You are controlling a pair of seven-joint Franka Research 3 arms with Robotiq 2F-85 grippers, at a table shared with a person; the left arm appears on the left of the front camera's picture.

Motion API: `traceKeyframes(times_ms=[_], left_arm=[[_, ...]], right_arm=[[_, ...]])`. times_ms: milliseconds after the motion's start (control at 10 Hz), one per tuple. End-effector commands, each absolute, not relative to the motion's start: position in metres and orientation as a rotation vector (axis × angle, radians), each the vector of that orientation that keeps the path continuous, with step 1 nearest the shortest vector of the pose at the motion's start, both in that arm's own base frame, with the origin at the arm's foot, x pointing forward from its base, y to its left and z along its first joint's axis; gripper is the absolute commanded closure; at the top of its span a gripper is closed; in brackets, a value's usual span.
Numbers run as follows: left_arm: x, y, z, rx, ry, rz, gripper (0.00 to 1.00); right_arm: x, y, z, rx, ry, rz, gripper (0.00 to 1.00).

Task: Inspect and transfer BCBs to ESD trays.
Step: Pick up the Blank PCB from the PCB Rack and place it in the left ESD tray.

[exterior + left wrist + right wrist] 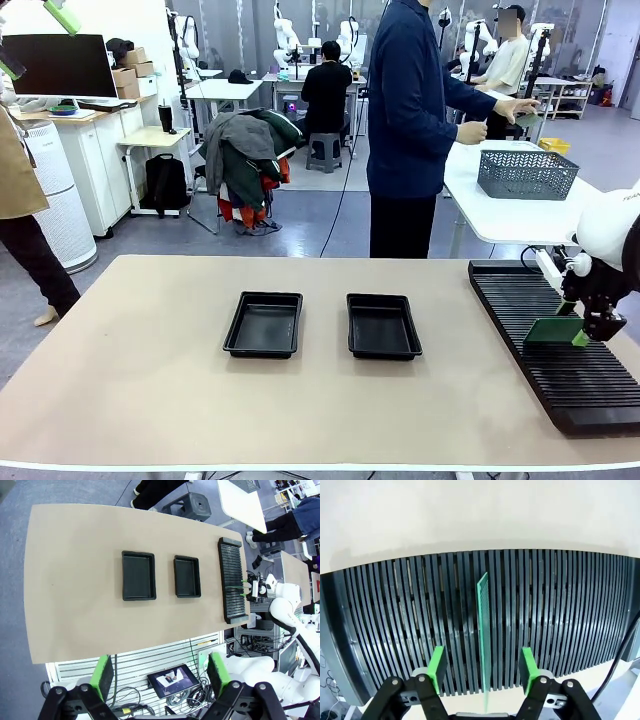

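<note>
**Right wrist view: right claw straddling a board, not pinched yet**

So I'm at the pick-up step, the very front end of the job as far as I can judge. The green board stands on its edge in one slot of the long ribbed rack, and I'm looking at it edge-on, right between my two green pads. There's a gap on both sides, so the claw is partly open around it and holding nothing.

On the front camera the same claw sits low over the rack at the right side of the table, with the board's green face showing just beside it. The left tray and the right tray sit mid-table, side by side, well apart from the rack. Both look bare inside, so I reckon nothing's been transferred.

The left claw hangs high over the table looking down, jaws wide, nothing in it.

Next move, as I see it: squeeze until both pads touch the board, keeping it centred so it doesn't get shoved into a rib. Then lift straight up along the slot. Any tilt and I'd guess it binds or scrapes. It's thin, so go gentle on the grip.

After that it needs a look-over, then gets laid flat in a tray, and the right one is closer. The person at the far side is facing another table, so I'm not counting on help.
</note>
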State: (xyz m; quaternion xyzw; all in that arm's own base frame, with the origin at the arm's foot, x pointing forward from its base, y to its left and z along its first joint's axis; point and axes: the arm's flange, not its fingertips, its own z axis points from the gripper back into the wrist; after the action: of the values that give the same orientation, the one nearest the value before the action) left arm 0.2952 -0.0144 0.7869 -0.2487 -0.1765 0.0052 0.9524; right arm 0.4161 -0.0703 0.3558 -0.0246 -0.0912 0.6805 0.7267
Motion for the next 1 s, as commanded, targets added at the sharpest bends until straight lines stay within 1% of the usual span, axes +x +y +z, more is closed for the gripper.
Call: traceKeyframes(times_ms=[0, 100, 200, 300, 400, 500, 600, 700, 800, 900], left_arm=[[0.295, -0.014, 0.785, -0.508, -0.362, 0.013, 0.0], [0.295, -0.014, 0.785, -0.508, -0.362, 0.013, 0.0], [0.295, -0.014, 0.785, -0.508, -0.362, 0.013, 0.0], [0.295, -0.014, 0.785, -0.508, -0.362, 0.013, 0.0], [0.295, -0.014, 0.785, -0.508, -0.362, 0.013, 0.0], [0.295, -0.014, 0.785, -0.508, -0.362, 0.013, 0.0], [0.295, -0.014, 0.785, -0.508, -0.362, 0.013, 0.0], [0.295, -0.014, 0.785, -0.508, -0.362, 0.013, 0.0], [0.295, -0.014, 0.785, -0.508, -0.362, 0.013, 0.0], [0.295, -0.014, 0.785, -0.508, -0.362, 0.013, 0.0]], right_arm=[[0.417, -0.075, 0.349, -0.047, -0.228, 1.507, 0.3], [0.419, -0.076, 0.351, -0.046, -0.221, 1.503, 0.34], [0.42, -0.075, 0.351, -0.039, -0.218, 1.504, 0.3], [0.422, -0.075, 0.351, -0.035, -0.212, 1.504, 0.41], [0.423, -0.075, 0.352, -0.038, -0.206, 1.504, 0.37], [0.424, -0.074, 0.353, -0.039, -0.199, 1.503, 0.48], [0.425, -0.074, 0.355, -0.038, -0.197, 1.503, 0.44], [0.427, -0.073, 0.355, -0.042, -0.191, 1.503, 0.55], [0.428, -0.072, 0.357, -0.047, -0.179, 1.503, 0.51], [0.43, -0.072, 0.357, -0.05, -0.169, 1.504, 0.62]])
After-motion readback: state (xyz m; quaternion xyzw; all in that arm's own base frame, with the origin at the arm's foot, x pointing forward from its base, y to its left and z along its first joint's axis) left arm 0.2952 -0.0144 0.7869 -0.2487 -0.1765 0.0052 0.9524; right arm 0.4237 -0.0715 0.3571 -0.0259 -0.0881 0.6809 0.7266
